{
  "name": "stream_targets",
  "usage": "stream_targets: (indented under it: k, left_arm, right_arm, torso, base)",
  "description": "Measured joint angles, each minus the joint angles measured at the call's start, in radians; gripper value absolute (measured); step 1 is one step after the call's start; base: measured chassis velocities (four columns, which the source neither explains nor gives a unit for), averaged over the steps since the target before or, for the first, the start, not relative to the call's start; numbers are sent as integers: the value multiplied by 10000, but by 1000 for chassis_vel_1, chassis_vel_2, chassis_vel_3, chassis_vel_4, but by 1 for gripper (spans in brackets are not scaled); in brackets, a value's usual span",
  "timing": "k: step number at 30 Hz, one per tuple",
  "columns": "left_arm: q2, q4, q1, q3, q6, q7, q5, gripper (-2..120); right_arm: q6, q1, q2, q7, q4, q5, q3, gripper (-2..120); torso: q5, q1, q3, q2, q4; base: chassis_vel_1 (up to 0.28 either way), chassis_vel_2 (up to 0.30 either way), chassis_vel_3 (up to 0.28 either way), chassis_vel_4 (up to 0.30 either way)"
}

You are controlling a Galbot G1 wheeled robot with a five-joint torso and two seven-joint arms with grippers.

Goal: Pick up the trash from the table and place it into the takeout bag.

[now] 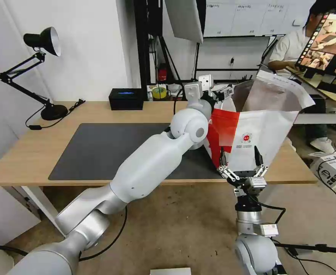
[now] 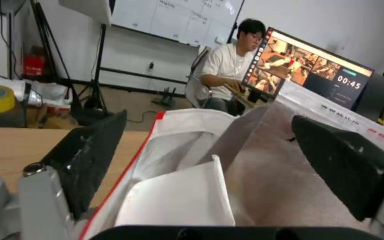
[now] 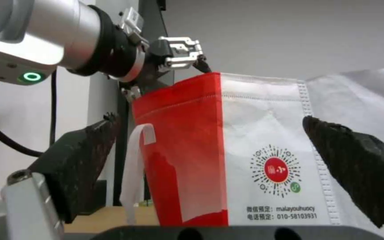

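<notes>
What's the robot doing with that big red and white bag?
The robot is working at the takeout bag, which stands open on the table. Its left gripper reaches over the bag's top edge with open fingers, nothing between them. Its right gripper waits, open, in front of the bag near the table's edge. The dark mat lies beside the bag.

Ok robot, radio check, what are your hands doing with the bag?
Left gripper open over takeout bag mouth. Right gripper open at bag's near side. Nothing in the way.
</notes>
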Motion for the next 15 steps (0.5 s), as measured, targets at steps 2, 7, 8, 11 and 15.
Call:
stream_targets:
  k: [2,7,8,11,15]
  left_arm:
    - [58,-55,-4,-18,1,16,21,100]
    - [592,-478,23,-246,1,244,85,100]
    - [702,-588,56,-320,1,320,107,100]
    - [1032,-948,219,-564,1,402,136,100]
    - [1701,-1642,622,-1014,-2,579,314,100]
  right_arm:
    - [-1,4,-16,0,2,3,10,100]
    - [-11,-8,-41,0,50,18,64,100]
    - [-13,-23,-46,0,61,22,88,100]
    - [-15,-33,-85,1,90,37,155,100]
    - [-36,-24,-188,0,129,170,255,100]
  torso:
    - [0,0,1,-1,0]
    - [0,0,1,0,1]
    - [-1,0,1,0,0]
    - [-1,0,0,0,0]
    - [-2,0,0,2,1]
  base:
    - [0,0,0,0]
    - [0,0,0,0]
    - [0,0,0,0]
    - [0,0,0,0]
    - [0,0,0,0]
